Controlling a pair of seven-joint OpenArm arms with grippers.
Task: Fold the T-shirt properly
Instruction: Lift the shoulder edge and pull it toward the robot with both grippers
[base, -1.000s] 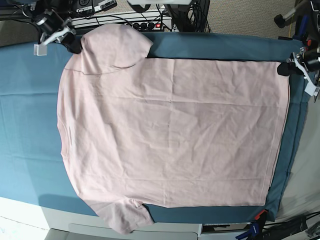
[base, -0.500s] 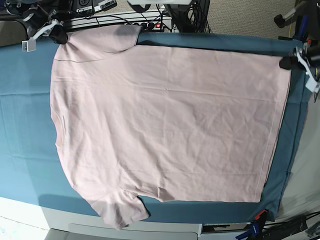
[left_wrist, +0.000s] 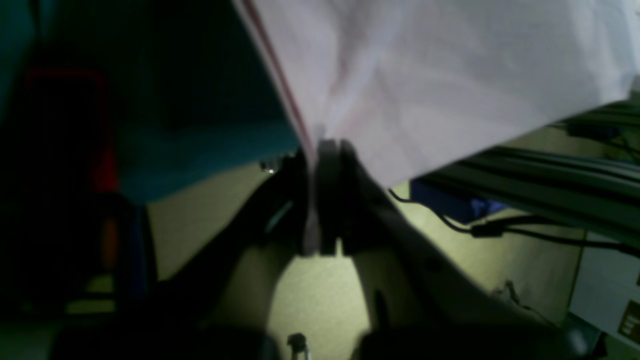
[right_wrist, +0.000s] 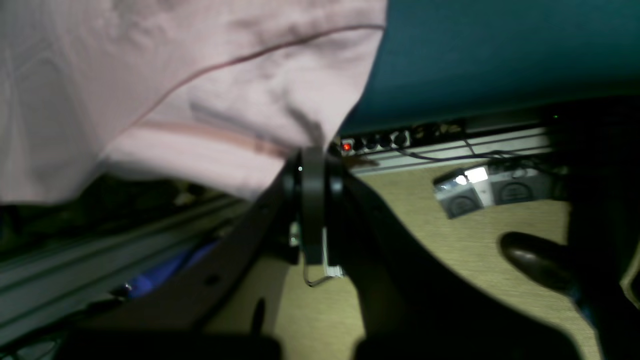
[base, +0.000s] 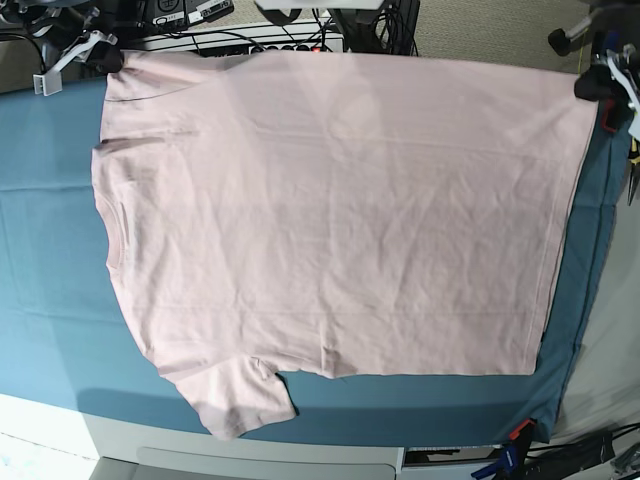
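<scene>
Most of the teal table cloth (base: 50, 260) is lying under the T-shirt (base: 340, 210), which is spreading plain side up, pale pink and softly creased, its far edge hanging lifted past the cloth's far border. Bare cloth is showing along the near edge and both ends, with one sleeve lying flat at the near corner. Holding the hem corner, the left gripper (base: 588, 84) is clenching thin fabric between its dark jaws. Gripping the far sleeve, the right gripper (base: 108, 60) is likewise pinching the T-shirt.
</scene>
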